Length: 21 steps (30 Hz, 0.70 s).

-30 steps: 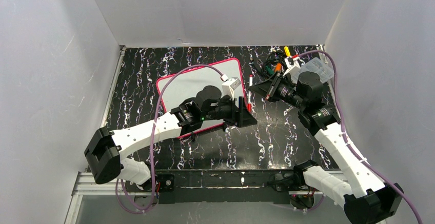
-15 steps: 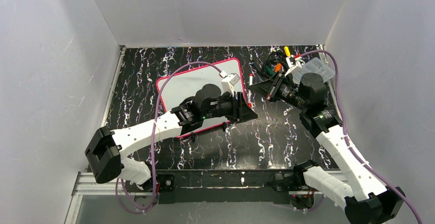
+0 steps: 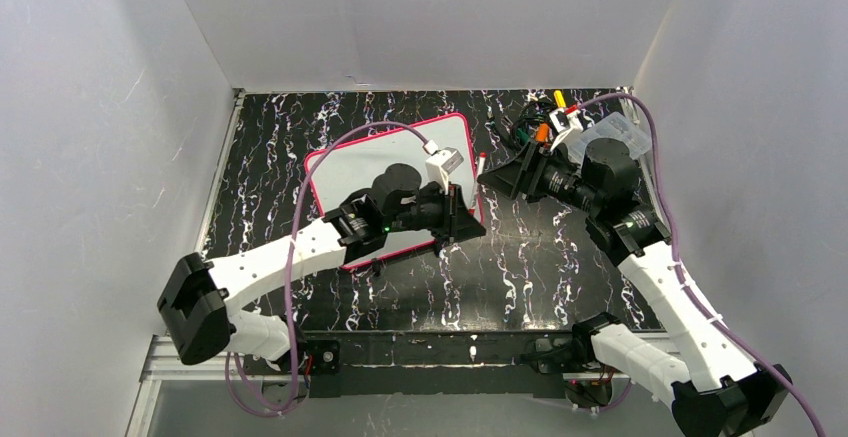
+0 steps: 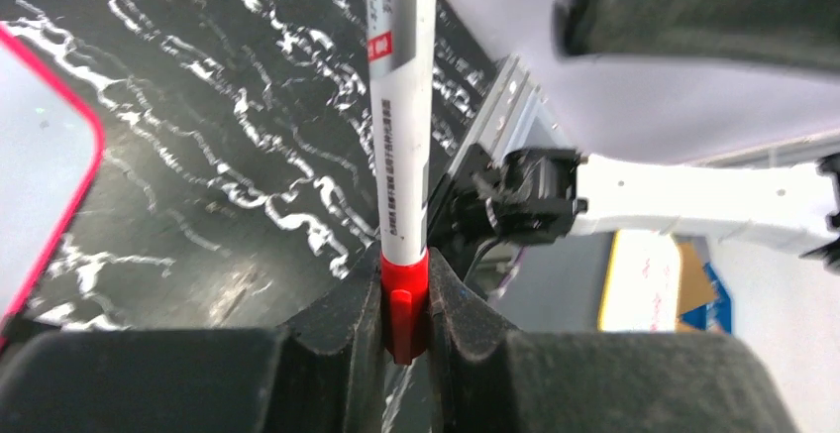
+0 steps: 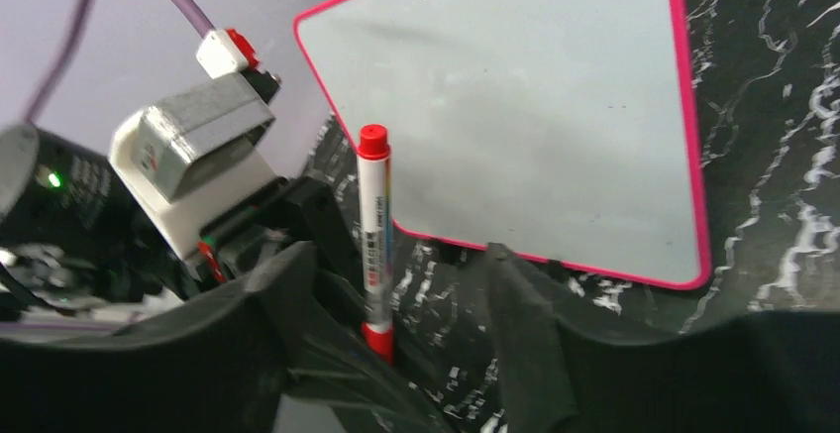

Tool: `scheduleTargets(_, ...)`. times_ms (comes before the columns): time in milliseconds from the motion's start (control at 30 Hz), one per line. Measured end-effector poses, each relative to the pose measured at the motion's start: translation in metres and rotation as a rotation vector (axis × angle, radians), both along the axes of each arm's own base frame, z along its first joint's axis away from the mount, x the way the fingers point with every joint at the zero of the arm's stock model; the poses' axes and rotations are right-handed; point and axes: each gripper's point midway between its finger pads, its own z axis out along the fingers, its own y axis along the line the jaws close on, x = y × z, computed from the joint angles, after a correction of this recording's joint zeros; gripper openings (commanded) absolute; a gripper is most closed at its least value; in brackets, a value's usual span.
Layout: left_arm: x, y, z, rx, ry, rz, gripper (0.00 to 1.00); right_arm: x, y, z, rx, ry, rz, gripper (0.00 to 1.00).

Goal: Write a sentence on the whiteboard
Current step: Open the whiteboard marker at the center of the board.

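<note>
A white marker (image 4: 401, 136) with red ends is clamped at its lower red end by my left gripper (image 4: 404, 304), which is shut on it. In the top view the marker (image 3: 481, 165) stands off the right edge of the whiteboard (image 3: 370, 162), with the left gripper (image 3: 470, 212) below it. My right gripper (image 3: 492, 179) is open. In the right wrist view its jaws (image 5: 406, 274) stand apart on either side of the marker (image 5: 374, 225), which is close to the left finger. The whiteboard (image 5: 535, 96) has a pink-red rim and its visible face is blank. The sentence is not in view.
A clear plastic box (image 3: 620, 137) and a heap of black cables and coloured tools (image 3: 545, 122) sit at the back right. White walls close in the dark marbled table (image 3: 540, 257) on three sides. A purple cable (image 3: 330, 167) arcs over the board.
The left gripper has shut on the marker's red end and shifted slightly left. The right gripper, shut on the marker before, has opened and let go of it.
</note>
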Motion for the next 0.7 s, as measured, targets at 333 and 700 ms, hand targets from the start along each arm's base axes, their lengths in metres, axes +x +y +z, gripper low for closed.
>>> scheduleTargets(333,-0.050,0.069,-0.037,0.310,-0.062,-0.286,0.00,-0.029,0.006,-0.001,-0.088,-0.011,0.190,0.92)
scheduleTargets(700,-0.093,0.120,-0.052,0.483,-0.088,-0.568,0.00,-0.085,0.038,-0.035,-0.081,0.156,0.587,0.68)
